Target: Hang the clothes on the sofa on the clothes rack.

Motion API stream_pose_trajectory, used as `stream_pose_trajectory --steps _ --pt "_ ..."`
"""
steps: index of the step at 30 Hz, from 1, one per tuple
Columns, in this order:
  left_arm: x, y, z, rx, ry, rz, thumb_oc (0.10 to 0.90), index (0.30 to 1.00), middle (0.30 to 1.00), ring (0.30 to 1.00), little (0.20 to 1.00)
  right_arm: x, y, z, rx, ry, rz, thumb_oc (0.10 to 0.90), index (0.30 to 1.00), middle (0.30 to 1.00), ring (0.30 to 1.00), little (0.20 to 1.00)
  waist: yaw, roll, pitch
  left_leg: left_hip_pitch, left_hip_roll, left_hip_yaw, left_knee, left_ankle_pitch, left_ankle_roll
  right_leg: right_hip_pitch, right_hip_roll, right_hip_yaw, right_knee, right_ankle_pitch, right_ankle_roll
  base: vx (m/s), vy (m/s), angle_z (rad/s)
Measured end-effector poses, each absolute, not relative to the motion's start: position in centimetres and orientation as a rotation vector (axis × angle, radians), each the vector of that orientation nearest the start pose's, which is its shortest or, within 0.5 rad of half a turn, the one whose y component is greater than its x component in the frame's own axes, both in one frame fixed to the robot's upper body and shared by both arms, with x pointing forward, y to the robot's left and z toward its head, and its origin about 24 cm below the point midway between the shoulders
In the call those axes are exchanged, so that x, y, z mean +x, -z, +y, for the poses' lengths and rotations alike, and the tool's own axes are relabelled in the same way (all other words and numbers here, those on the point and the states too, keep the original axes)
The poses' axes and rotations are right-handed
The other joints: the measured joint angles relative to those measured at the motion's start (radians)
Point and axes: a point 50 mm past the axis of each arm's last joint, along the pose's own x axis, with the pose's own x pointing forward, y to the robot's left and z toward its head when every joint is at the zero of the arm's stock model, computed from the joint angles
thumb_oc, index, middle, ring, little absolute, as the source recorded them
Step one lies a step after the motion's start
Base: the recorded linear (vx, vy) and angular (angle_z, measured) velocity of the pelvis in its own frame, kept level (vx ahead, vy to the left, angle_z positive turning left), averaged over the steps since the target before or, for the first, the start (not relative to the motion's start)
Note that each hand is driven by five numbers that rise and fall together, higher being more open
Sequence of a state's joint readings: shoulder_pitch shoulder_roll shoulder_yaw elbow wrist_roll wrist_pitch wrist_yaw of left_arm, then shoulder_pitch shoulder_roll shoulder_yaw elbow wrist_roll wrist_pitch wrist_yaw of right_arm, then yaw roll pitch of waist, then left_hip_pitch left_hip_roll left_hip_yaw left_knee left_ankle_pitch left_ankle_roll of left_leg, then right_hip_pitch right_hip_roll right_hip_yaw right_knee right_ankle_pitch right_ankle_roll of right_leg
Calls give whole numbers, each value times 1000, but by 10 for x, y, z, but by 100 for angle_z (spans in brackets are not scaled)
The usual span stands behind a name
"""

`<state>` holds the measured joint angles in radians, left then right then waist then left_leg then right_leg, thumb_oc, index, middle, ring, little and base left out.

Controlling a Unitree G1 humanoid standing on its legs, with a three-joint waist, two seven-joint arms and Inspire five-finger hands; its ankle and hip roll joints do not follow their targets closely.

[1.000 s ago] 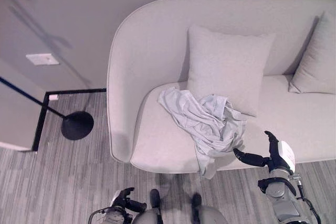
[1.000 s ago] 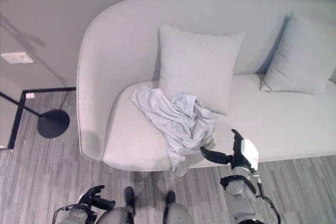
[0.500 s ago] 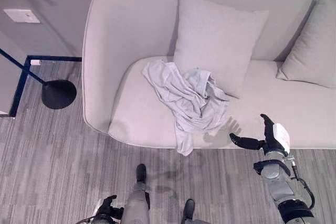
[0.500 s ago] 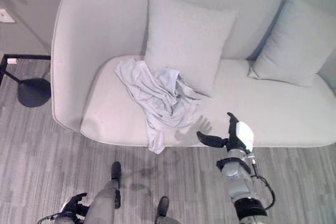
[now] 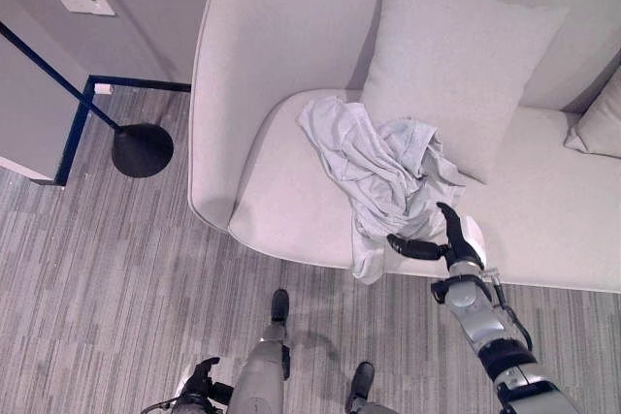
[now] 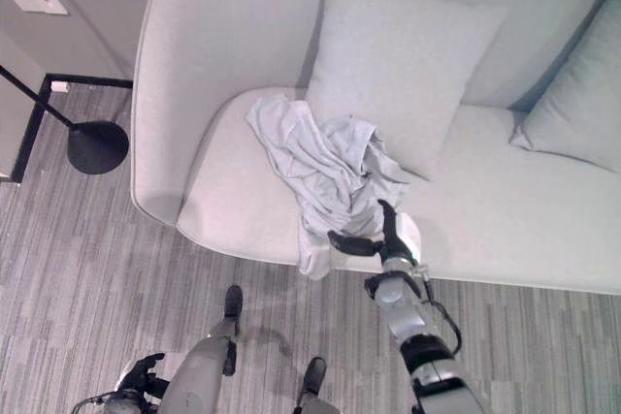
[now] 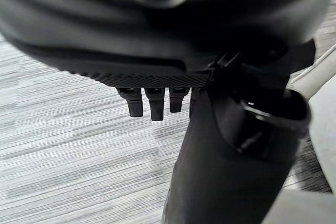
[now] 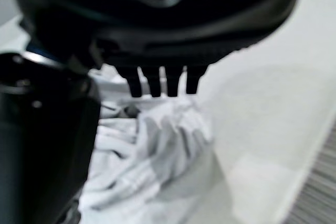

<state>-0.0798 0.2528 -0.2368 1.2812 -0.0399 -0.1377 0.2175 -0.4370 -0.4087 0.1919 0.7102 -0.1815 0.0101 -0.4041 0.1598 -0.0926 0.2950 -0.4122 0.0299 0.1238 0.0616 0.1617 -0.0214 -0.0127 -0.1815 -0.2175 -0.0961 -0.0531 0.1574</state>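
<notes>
Clothes (image 5: 383, 167) are what you are after, so start from the big picture: the sofa (image 5: 262, 65) spans the head views, with one large cushion (image 5: 456, 55) leaning on its backrest and a second cushion (image 5: 597, 123) off to the robot's right. On the seat, in front of the large cushion, the crumpled pale garment lies in a heap, with one tail drooping over the front edge of the seat. To the robot's left, on the striped floor (image 5: 107, 269), stands a dark round base (image 5: 142, 149) with a thin black pole (possibly the rack's foot, though I can't confirm that). Your right hand (image 5: 439, 242) is at the near edge of the heap, spread wide with the thumb apart from the fingers and nothing in it yet; whether it touches the cloth I can't say. The left hand (image 5: 201, 385) hangs low by the floor, fingers spread wide and holding nothing. For a good grab, I'd push the hand deeper into the bunched folds rather than the thin hanging tail, then close around a thick gather so the whole garment lifts together.
</notes>
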Motion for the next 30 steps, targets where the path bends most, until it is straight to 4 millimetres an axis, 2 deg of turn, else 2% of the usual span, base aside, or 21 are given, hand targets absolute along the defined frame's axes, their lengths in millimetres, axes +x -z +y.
stream_pose_trajectory --steps 5,9,11,15,16,17,25,26,27,28,30 --pt "129 149 233 475 -126 1006 800 900 900 900 900 334 -39 -238 -735 359 142 800 900 900 900 900 0 -2 6 -9 0 -5 0 -1 1 -4 4 -7 0 -9 -1 9 3 4" --pt "131 148 233 477 -128 1006 800 900 900 900 900 336 -40 -236 -731 353 138 800 900 900 900 900 5 1 15 -13 0 -10 0 -1 0 -4 7 -13 0 -11 -2 11 4 3" --pt "138 146 231 477 -127 991 800 900 900 900 900 340 -35 -234 -729 342 179 800 900 900 900 900 16 2 24 -28 3 -15 2 -1 0 -16 11 -15 0 -11 -2 11 4 5" --pt "155 141 232 454 -157 958 800 900 900 900 900 347 -19 -207 -647 269 274 800 900 900 900 900 41 -11 33 -72 -2 -23 4 0 -1 -49 10 -25 0 -11 -2 41 17 7" --pt "160 138 232 457 -165 940 800 900 900 900 900 350 -19 -195 -633 232 268 800 900 900 900 900 47 -12 43 -81 -3 -27 4 0 -1 -55 11 -26 0 -11 -2 32 18 7" --pt "161 138 232 454 -169 936 800 900 900 900 900 352 -21 -192 -631 236 263 800 900 900 900 900 47 -12 49 -83 -5 -27 5 0 -1 -55 11 -27 0 -11 -2 28 28 8" --pt "166 136 230 456 -188 915 800 900 900 900 900 371 -47 -214 -667 356 270 800 900 900 900 900 47 -11 50 -145 -4 -54 29 0 -1 -94 20 -45 0 -14 0 6 14 6" --pt "169 135 230 443 -200 912 800 900 900 900 900 374 -53 -216 -674 381 262 660 691 691 691 691 47 -12 51 -166 -2 -57 36 0 -2 -110 22 -50 0 -13 -1 87 -9 6" --pt "170 135 230 440 -207 911 800 900 900 900 900 374 -54 -216 -679 390 255 469 404 404 404 404 48 -17 53 -170 -2 -57 36 0 -1 -111 22 -50 0 -12 -2 0 0 0" --pt "171 134 231 440 -215 909 800 900 900 900 900 374 -53 -216 -687 385 251 400 300 300 300 300 47 -22 56 -171 -3 -56 37 -1 -2 -112 21 -49 0 -11 -3 74 -21 0" --pt "174 132 233 459 -214 902 800 900 900 900 900 373 -53 -215 -707 374 247 400 300 300 300 300 47 -28 56 -170 -4 -56 38 -1 -1 -112 21 -49 0 -10 -4 44 -27 0"
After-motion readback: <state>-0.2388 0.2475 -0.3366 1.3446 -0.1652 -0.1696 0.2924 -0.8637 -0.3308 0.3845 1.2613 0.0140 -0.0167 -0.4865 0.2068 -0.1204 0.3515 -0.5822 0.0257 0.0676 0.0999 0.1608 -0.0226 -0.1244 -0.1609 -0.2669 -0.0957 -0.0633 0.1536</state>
